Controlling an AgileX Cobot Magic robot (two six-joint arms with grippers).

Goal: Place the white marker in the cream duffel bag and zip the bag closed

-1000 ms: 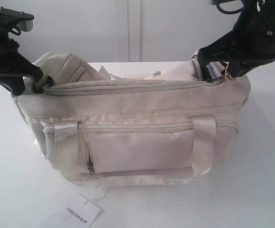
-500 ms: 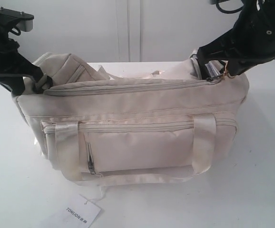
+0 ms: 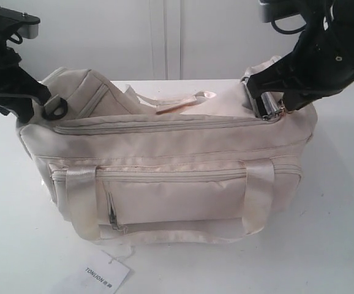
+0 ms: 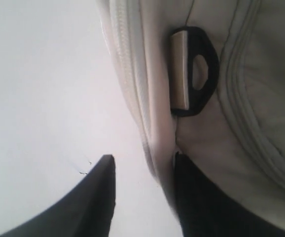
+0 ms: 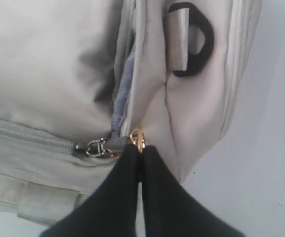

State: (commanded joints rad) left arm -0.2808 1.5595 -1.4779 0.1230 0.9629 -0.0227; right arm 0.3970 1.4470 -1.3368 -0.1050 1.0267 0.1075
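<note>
The cream duffel bag (image 3: 177, 147) lies on the white table, its top zipper run along to the right end. My right gripper (image 3: 274, 105) is at that end, shut on the gold zipper pull (image 5: 139, 137), with the fingertips (image 5: 140, 148) pressed together just beside the slider (image 5: 95, 147). My left gripper (image 3: 47, 101) is at the bag's left end by the black D-ring (image 3: 56, 109). Its jaws (image 4: 143, 158) stand apart, with a fold of bag seam (image 4: 157, 148) lying against one finger. The white marker is out of view.
A white paper tag (image 3: 106, 274) lies on the table (image 3: 336, 233) in front of the bag. A rear webbing handle (image 3: 177, 101) rests across the bag's top. Another black D-ring (image 5: 201, 39) sits at the right end. A pale wall stands close behind.
The right gripper moved slightly left and down with the pull. The bag sagged and shifted left, its rear handle now showing. The left D-ring has come into view beside the left fingers.
</note>
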